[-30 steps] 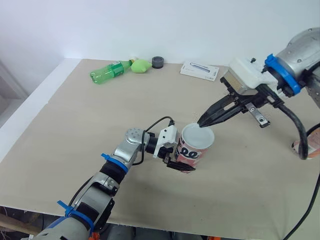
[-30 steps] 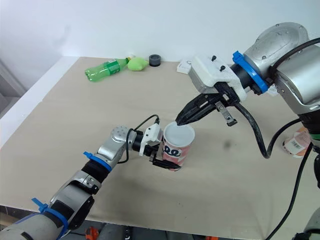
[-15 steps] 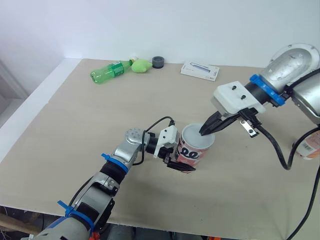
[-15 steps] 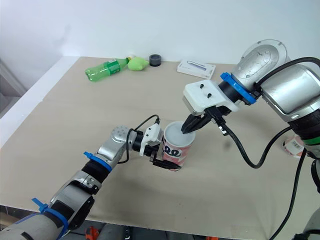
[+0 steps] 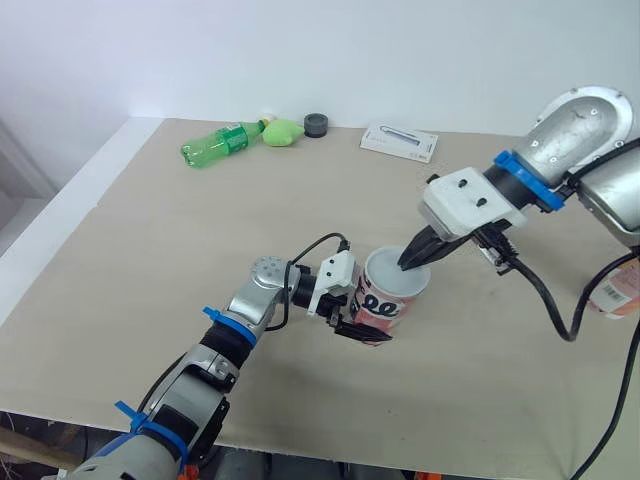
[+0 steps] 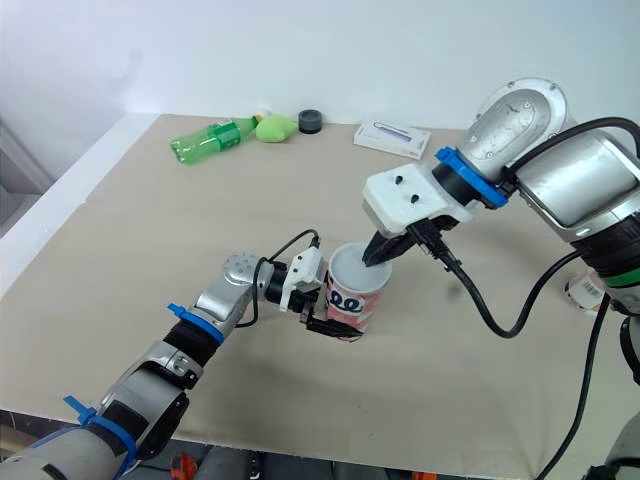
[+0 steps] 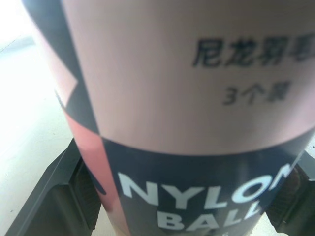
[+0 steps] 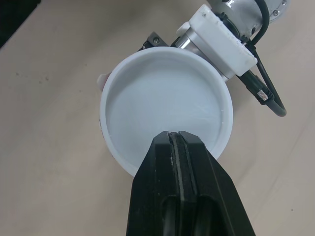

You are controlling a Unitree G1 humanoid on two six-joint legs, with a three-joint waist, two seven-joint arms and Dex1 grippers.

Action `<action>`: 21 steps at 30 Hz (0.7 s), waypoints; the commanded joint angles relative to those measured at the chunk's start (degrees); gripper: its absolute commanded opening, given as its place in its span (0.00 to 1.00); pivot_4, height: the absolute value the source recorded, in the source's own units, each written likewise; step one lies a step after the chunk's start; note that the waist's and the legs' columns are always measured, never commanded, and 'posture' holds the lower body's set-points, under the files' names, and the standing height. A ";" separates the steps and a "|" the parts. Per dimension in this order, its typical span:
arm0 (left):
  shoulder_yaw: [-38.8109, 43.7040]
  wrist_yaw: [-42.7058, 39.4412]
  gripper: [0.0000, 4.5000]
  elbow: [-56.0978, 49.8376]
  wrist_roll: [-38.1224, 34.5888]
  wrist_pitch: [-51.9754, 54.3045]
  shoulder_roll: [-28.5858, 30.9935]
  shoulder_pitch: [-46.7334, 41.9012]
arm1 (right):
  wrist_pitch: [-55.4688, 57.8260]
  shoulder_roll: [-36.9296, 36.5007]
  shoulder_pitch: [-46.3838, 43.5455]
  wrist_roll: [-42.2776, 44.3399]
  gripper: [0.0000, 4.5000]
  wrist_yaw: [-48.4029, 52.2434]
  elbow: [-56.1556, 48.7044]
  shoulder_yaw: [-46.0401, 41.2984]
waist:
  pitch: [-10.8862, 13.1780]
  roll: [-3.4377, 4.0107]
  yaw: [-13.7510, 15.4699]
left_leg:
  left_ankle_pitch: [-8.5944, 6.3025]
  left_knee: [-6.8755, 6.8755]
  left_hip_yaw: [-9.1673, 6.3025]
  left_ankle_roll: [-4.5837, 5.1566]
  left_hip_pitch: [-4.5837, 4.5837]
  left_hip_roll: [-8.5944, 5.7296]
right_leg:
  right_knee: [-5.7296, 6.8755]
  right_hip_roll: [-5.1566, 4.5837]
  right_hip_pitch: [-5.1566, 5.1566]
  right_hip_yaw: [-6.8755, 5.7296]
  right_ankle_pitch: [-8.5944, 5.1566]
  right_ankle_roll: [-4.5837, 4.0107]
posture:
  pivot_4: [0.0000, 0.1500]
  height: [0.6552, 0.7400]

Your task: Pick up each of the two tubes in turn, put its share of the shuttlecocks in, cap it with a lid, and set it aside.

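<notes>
A short pink and black tube [image 5: 383, 306] marked NYLON BALL [image 7: 187, 98] stands mid-table, with my left gripper [image 5: 352, 315] clasping its side. One black finger [image 7: 64, 196] sits on each flank of the tube. A white lid [image 8: 162, 98] sits on the tube's mouth. My right gripper [image 5: 405, 265] is shut, its joined tips [image 8: 174, 136] resting on the lid just inside the rim on the robot's right side. Whatever is inside the tube is hidden by the lid. A second pink tube [image 5: 620, 290] lies at the table's far right edge, behind my right arm's cable.
Along the back edge lie a green plastic bottle [image 5: 215, 143], a light green object [image 5: 283, 131], a small dark cap [image 5: 317, 124] and a flat white box [image 5: 399, 141]. Bare tabletop [image 5: 160, 240] spreads left of the tube and in front of it.
My right arm swung down and inward over the tube, and its shut tips came down onto the lid. The left gripper and tube kept still.
</notes>
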 commanded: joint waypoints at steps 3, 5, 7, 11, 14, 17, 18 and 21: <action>-1.21 -0.30 0.83 1.28 1.62 0.96 0.58 0.98 | -1.12 0.09 0.94 -2.57 0.02 2.04 0.41 2.58 | 0.00 0.00 0.00 | 0.00 0.01 0.00 0.00 0.01 0.01 | 0.00 0.01 0.00 0.00 0.01 0.01 | 1.00 0.87; -1.23 -0.27 0.83 1.22 1.62 0.95 0.56 1.00 | -1.18 0.04 1.16 -2.49 0.02 2.04 0.07 2.82 | 0.00 0.00 0.00 | 0.00 0.01 0.00 0.00 0.02 0.02 | 0.00 0.01 0.01 0.00 0.01 0.01 | 1.00 0.87; -1.24 -0.28 0.83 1.14 1.57 0.99 0.53 1.01 | -1.17 -0.08 1.38 -2.16 0.02 2.04 -0.48 3.15 | 0.00 0.00 0.00 | 0.00 0.01 0.00 0.00 0.02 0.01 | 0.00 0.01 0.02 0.00 0.01 0.01 | 1.00 0.87; -1.29 -0.26 0.83 1.03 1.53 1.10 0.49 1.02 | -1.07 -0.05 1.80 -1.74 0.02 2.04 -1.04 3.48 | -0.01 -0.01 0.00 | 0.00 0.01 -0.01 0.00 0.02 0.01 | 0.00 0.01 0.03 0.00 0.01 0.00 | 1.00 0.87; -1.29 -0.18 0.83 1.07 1.53 1.07 0.44 0.98 | -1.50 0.02 2.13 -2.19 0.02 2.04 -0.87 3.78 | -0.01 -0.02 0.00 | 0.00 0.01 -0.01 0.00 0.03 0.01 | 0.00 0.01 0.04 -0.01 0.01 0.00 | 1.00 0.87; -1.28 -0.13 0.83 1.04 1.50 1.16 0.40 0.96 | -1.64 -0.32 2.90 -2.23 0.02 2.04 -1.53 4.39 | -0.03 -0.05 0.01 | 0.00 0.01 -0.01 0.00 0.03 0.01 | 0.00 0.01 0.04 -0.01 0.01 0.00 | 1.00 0.87; -1.29 -0.12 0.83 1.08 1.50 1.14 0.36 0.94 | -1.54 -0.28 3.29 -2.32 0.02 2.04 -1.75 4.41 | -0.04 -0.05 0.01 | 0.00 0.01 -0.02 0.00 0.03 0.01 | 0.00 0.01 0.06 -0.01 0.01 0.00 | 1.00 0.87; -1.31 -0.09 0.83 1.19 1.48 1.07 0.25 0.89 | -0.86 0.10 4.10 -2.11 0.02 2.04 -1.82 3.82 | -0.08 -0.12 0.01 | 0.00 0.01 -0.03 0.00 0.08 0.01 | 0.00 0.01 0.10 -0.02 0.00 -0.01 | 1.00 0.87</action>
